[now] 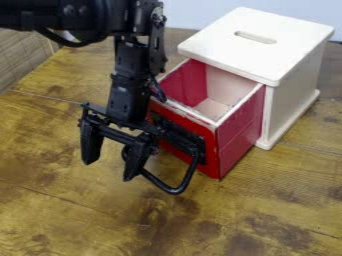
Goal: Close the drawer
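The drawer (203, 122) stands pulled well out of the cream-white cabinet (267, 62), its red front and black loop handle (171, 164) facing toward the lower left of the view, its pale interior open to above. Its sliding axis runs from that front up and to the right, into the cabinet. The tool (112, 162) hangs just to the left of the drawer's front, right beside the handle loop; whether a finger touches the loop cannot be told. The drawer therefore lies to the tool's right and slightly beyond it, so a closing push would likely have to travel along that axis toward the cabinet. The single arm reaches in from the upper left, its wrist angled steeply down over the bench (54, 215). The tool's fingers stand wide apart, with nothing between them.
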{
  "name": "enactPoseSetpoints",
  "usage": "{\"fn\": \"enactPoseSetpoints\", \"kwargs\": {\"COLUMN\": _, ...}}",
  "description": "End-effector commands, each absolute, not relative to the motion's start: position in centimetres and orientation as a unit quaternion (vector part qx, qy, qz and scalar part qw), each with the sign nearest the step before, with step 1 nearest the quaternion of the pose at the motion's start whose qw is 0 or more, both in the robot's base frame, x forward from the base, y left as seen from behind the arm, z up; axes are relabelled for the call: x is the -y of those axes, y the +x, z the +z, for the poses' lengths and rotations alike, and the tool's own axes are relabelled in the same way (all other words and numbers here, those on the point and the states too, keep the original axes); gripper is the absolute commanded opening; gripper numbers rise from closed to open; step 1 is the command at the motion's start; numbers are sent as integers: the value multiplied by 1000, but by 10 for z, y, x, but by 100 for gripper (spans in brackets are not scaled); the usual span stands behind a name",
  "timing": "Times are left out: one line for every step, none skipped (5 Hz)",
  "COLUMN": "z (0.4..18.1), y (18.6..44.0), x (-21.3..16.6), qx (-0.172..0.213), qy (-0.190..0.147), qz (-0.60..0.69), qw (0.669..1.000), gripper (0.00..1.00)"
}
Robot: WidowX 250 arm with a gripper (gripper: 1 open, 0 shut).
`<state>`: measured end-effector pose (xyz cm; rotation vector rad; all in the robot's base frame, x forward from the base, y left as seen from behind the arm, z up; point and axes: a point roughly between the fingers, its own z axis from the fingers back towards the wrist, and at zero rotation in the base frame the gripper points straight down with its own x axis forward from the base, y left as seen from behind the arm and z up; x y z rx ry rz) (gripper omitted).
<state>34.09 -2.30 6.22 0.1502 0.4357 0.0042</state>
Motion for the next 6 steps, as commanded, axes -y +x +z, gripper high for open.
{"fn": "enactPoseSetpoints", "kwargs": {"z": 73, "y": 363, "x": 44, "qx": -172, "qy": 78, "qz": -25, "qw": 982, "gripper": 100}}
{"fn": "enactPoseSetpoints", "kwargs": {"z": 68, "y": 368, "x": 42, "qx": -175, "qy": 79, "qz": -22, "qw": 981, "gripper": 100}}
{"fn": "enactPoseSetpoints", "kwargs": {"z": 65, "y": 373, "x": 40, "qx": -177, "qy": 80, "qz": -17, "qw": 981, "gripper": 100}}
{"fn": "enactPoseSetpoints", "kwargs": {"z": 67, "y": 378, "x": 45, "qx": -185, "qy": 78, "qz": -8, "qw": 980, "gripper": 100}}
{"fn": "enactPoseSetpoints", "kwargs": {"z": 64, "y": 374, "x": 49, "qx": -191, "qy": 75, "qz": 6, "qw": 979, "gripper": 100}}
{"fn": "enactPoseSetpoints", "kwargs": {"z": 60, "y": 369, "x": 52, "qx": -202, "qy": 72, "qz": 23, "qw": 977, "gripper": 100}}
